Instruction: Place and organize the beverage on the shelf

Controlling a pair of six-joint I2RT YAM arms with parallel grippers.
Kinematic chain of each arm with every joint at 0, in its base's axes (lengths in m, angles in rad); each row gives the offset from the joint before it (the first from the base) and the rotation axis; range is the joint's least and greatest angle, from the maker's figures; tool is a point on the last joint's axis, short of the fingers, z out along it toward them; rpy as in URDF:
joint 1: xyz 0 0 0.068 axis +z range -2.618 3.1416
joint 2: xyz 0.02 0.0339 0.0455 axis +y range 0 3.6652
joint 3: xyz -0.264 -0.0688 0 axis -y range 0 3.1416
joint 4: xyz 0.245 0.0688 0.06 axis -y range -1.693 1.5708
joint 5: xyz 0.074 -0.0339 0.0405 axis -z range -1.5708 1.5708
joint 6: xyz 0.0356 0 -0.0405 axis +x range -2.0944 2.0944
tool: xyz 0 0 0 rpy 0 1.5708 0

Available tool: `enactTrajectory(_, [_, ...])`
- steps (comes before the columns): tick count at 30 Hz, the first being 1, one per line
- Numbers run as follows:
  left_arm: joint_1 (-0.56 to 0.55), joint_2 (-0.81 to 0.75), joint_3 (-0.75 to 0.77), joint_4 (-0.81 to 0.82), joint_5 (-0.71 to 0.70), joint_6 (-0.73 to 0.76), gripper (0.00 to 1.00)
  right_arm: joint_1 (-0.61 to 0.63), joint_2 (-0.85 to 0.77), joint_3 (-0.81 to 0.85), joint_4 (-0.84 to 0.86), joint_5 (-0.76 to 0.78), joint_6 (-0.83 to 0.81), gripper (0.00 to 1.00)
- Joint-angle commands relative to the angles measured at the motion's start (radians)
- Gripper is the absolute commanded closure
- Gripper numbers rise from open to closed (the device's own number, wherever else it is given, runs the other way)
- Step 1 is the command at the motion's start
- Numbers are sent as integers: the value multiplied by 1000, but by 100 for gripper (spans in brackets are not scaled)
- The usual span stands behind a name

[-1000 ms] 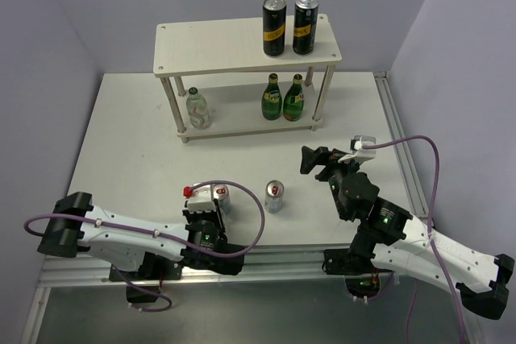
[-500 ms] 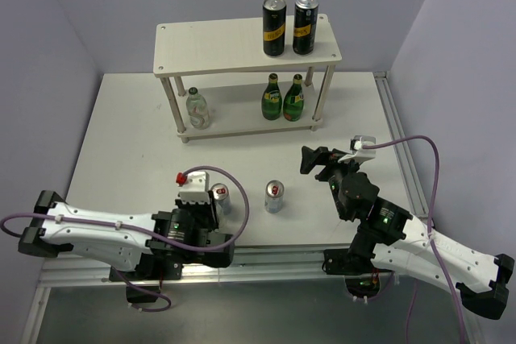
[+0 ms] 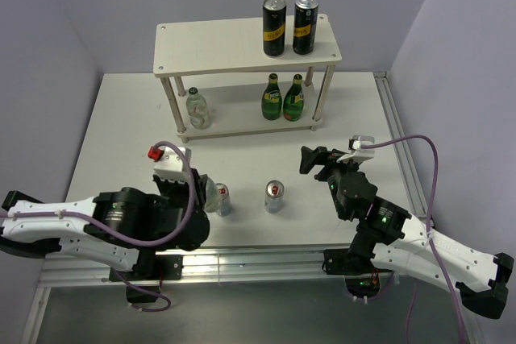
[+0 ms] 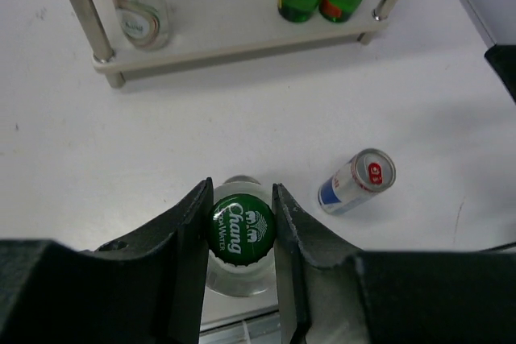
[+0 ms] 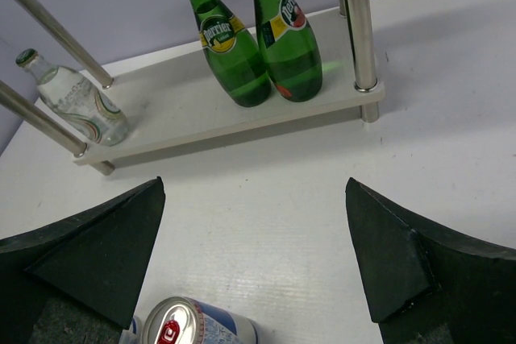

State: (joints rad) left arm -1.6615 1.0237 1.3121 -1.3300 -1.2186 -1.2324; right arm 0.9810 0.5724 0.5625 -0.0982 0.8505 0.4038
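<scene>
The left end effector (image 4: 241,197) is clamped on the green crown cap (image 4: 242,227) of the clear glass bottle (image 4: 235,279), whose long axis stands vertical. Its base is clear of the white surface (image 4: 161,142). The pale cream two-tier shelf (image 3: 218,50) lies straight ahead. Its lower board carries a matching smooth, round clear bottle (image 3: 197,109) at the left, nearer this arm, and two green glass bottles (image 3: 283,98) at the right. The right end effector (image 3: 316,159) hangs with jaws apart, empty.
</scene>
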Motion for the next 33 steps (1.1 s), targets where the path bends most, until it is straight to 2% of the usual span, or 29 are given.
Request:
enactTrajectory(1, [17,-56,70,308,-186,356,100,-4,4,-4,12,32,3,0])
enactTrajectory(3, [32,-103,20,499,-180,546,100,-2,7,-4,15,36,1,0])
enactTrajectory(4, [61,-122,-12,638,-170,768,100,-2,7,-3,17,36,1,0])
enactTrajectory(5, [77,-161,-84,889,-124,881,100,-2,7,-4,20,35,1,0])
enactTrajectory(7, [159,-194,-140,1113,-49,1093,100,-4,7,-4,22,35,-2,0])
enactTrajectory(8, [193,-191,-143,1152,6,1097,100,-4,7,-3,22,38,-2,0])
enactTrajectory(9, [282,-182,-131,1158,98,1097,100,-2,6,-3,22,41,-2,0])
enactTrajectory(12, [461,-93,-85,1158,239,1085,100,-4,4,-4,22,44,-3,0])
enactTrajectory(16, [566,7,-71,1276,330,1149,100,-4,1,-4,22,51,-3,0])
enactTrajectory(21, [768,108,-43,1321,525,1104,100,-2,1,-4,22,58,-5,0])
enactTrajectory(27, [917,214,-89,1474,665,1068,100,-5,3,-9,31,64,-11,0])
enactTrajectory(33, [1012,315,-102,1574,764,1013,100,-7,23,-4,40,65,-17,0])
